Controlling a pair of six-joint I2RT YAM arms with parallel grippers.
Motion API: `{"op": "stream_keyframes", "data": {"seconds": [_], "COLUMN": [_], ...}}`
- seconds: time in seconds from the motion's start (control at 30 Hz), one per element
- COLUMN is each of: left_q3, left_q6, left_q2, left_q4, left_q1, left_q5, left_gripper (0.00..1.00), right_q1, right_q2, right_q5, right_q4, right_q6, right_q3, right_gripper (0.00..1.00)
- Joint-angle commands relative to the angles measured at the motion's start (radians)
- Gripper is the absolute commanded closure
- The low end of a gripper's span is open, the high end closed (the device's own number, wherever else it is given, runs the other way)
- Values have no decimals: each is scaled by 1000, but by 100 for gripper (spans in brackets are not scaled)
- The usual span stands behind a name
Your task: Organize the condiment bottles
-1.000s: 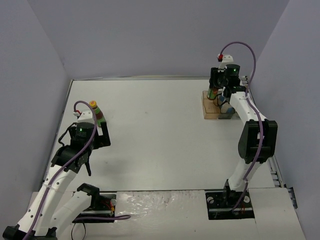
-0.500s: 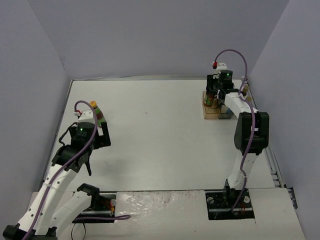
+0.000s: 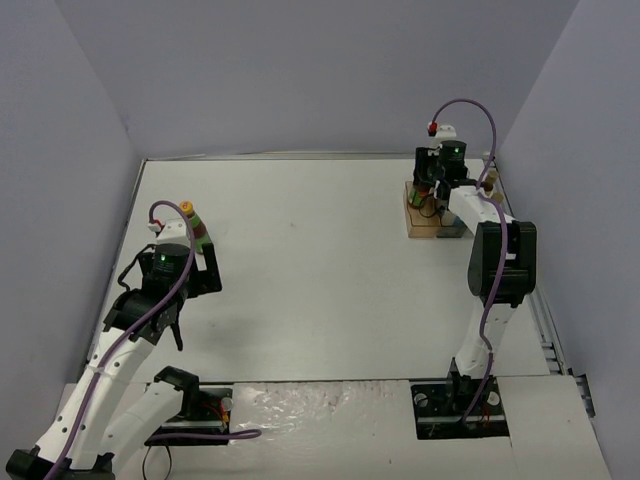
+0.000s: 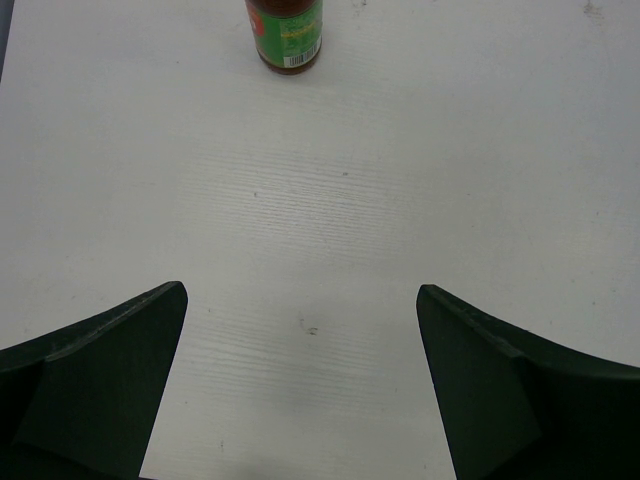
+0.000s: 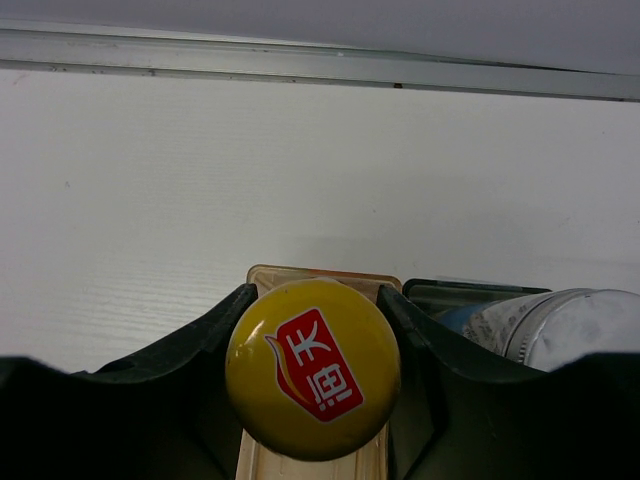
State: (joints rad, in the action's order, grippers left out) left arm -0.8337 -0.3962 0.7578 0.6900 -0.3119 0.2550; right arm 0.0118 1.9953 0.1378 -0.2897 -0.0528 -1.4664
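A dark bottle with a yellow cap and red-green label (image 3: 193, 225) stands on the table at the left; its base shows at the top of the left wrist view (image 4: 286, 35). My left gripper (image 4: 300, 385) is open and empty, a little short of it. My right gripper (image 3: 428, 193) is shut on a second yellow-capped bottle (image 5: 313, 368), held upright over the orange compartment of the tray (image 5: 322, 275). A silver-topped white-blue cylinder (image 5: 560, 325) sits in the grey compartment beside it. The smaller yellow-labelled bottles are not clearly in view.
The orange-and-grey tray (image 3: 417, 228) stands at the far right of the table, close to the back wall rail (image 5: 320, 75) and the right wall. The right arm (image 3: 500, 260) reaches over its right side.
My right arm has come down and brought the yellow-capped bottle over the tray's far end; it has hardly moved in the last half second. The left arm has not moved.
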Motion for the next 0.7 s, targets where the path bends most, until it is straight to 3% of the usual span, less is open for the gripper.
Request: {"op": "stream_keyframes", "data": {"seconds": [0.0,0.07,0.37,0.47,0.67], "left_q3": [-12,-12,-11,-12,-29], "left_q6": [13,14,-1,-24,-44], "left_q2": [12,14,20,29,89], "left_q4": [-56,-55,-50,-61,-146], "left_q1": [7,7,7,7,15], "left_q5": [-1,-2,4,30,94], "left_gripper": [3,3,3,3,3], "right_q1": [-6,-7,-7,-6,0], "right_q2": [-50,-54,-174,-283,-537], "right_q5": [-7,-9,-32,-36,-35], "right_q4": [-153,-142,-61,-2,70], "right_q6": [7,7,27,52,169], "right_q3": [-17,-14,-4,13,124], "right_gripper": [56,44,8,2,0]}}
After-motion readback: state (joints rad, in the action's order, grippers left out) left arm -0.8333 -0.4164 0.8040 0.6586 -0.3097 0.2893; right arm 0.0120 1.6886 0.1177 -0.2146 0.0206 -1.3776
